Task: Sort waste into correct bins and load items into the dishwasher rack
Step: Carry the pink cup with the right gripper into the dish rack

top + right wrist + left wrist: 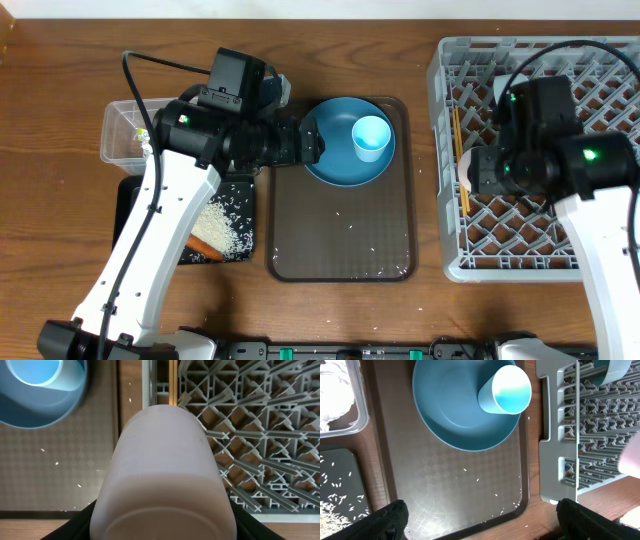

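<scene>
Pinkish-white and matte, the smooth cup [164,470] fills the right wrist view. It is a plain cylinder that looks broader toward the lens, with a faint ring near that end. The right gripper [160,527] has hold of it, dark fingers [75,527] pressed to either side at the bottom corners and the jaws partly apart around the cup's width. It hangs over the left edge of the large square grey plastic dishwasher rack [600,230], where brown wood shows through the lattice of pegs. Thin wooden chopsticks [460,165] lie in the rack along its left side, just beside that gripper.

On the rectangular brown serving tray [340,240] sits the large round blue plate [335,160], glossy and shallow, pushed to the tray's far end. A light blue cup [371,138] stands on the plate's right half, mouth up, pale inside. A few loose white rice grains [479,479] are scattered on the bare tray.

The left gripper [482,512] stands wide with nothing between its black fingers. From overhead it is at the plate's left rim; it hovers well above the rim, not touching it.

Left of the serving tray, the shallow black rectangular tray [130,200] holds a heap of rice and a small orange carrot [205,248] at its near edge. Behind it the clear plastic rectangular tub [362,415] holds crumpled white paper napkins [332,390].
</scene>
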You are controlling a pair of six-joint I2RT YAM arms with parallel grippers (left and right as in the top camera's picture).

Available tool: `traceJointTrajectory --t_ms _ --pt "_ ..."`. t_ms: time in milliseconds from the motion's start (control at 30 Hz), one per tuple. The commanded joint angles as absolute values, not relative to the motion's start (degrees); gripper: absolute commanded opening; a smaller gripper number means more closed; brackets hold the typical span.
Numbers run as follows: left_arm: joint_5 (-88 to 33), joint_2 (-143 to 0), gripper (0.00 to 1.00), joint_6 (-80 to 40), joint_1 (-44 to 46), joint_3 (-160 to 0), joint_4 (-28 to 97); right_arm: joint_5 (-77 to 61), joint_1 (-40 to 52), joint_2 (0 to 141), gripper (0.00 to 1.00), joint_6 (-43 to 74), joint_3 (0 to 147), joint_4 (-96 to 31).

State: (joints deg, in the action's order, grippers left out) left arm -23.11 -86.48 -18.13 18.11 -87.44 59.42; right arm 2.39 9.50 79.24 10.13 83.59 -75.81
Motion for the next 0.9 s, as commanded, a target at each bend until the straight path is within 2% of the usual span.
traceJointTrajectory --t_ms 0,333,867 --pt "-22.2 -86.7 0.97 -17.8 17.9 -87.2 59.5 4.0 8.8 82.0 0.48 11.1 84.6 -75.9" --pt "-22.2 -86.7 0.97 -17.8 17.9 -87.2 59.5 4.5 7.1 88.4 0.48 11.1 84.6 -77.5" --pt "-22.2 -86.7 0.98 -17.8 17.9 -87.2 59.5 5.4 3.7 89.2 0.48 10.6 84.6 -80.6"
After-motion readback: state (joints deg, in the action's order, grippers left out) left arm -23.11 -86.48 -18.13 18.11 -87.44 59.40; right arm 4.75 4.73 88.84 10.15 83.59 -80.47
